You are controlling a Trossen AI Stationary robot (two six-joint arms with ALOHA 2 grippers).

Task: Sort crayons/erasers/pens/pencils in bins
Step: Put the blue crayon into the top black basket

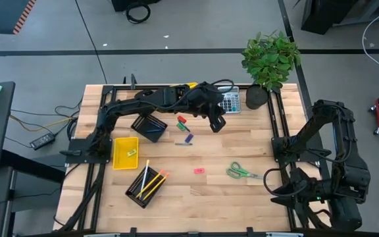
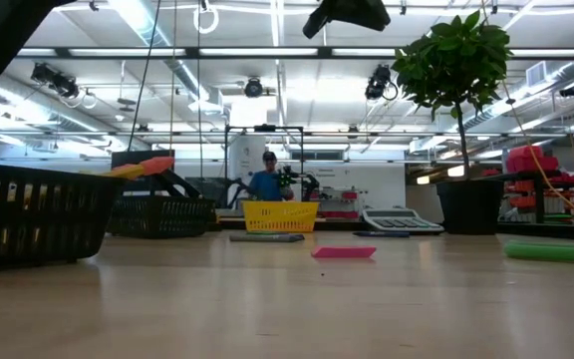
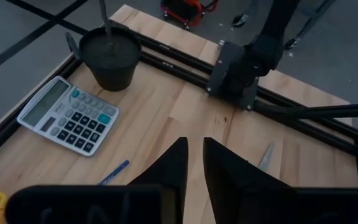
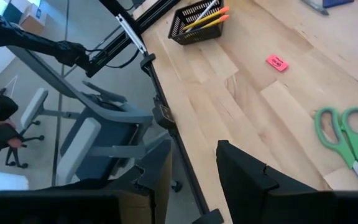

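You can see four bins: two black mesh bins (image 1: pixel 149 126) and two yellow bins (image 1: pixel 125 152). There is one pair of scissors (image 1: pixel 243 172), one calculator (image 1: pixel 230 103), one plant (image 1: pixel 270 59).

I see open bench (image 1: pixel 242 201) along the near edge; scissors (image 1: pixel 243 173), a pink eraser (image 1: pixel 199 171) and the pencil bin (image 1: pixel 145 185) crowd mid-bench.

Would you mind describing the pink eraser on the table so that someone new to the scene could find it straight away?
Start at the green-handled scissors lying on the wooden table in front of the right arm. Look from there towards the black mesh bin that holds the yellow pencils; the pink eraser lies alone on bare wood between them. It is the only small flat pink block there, with nothing touching it.
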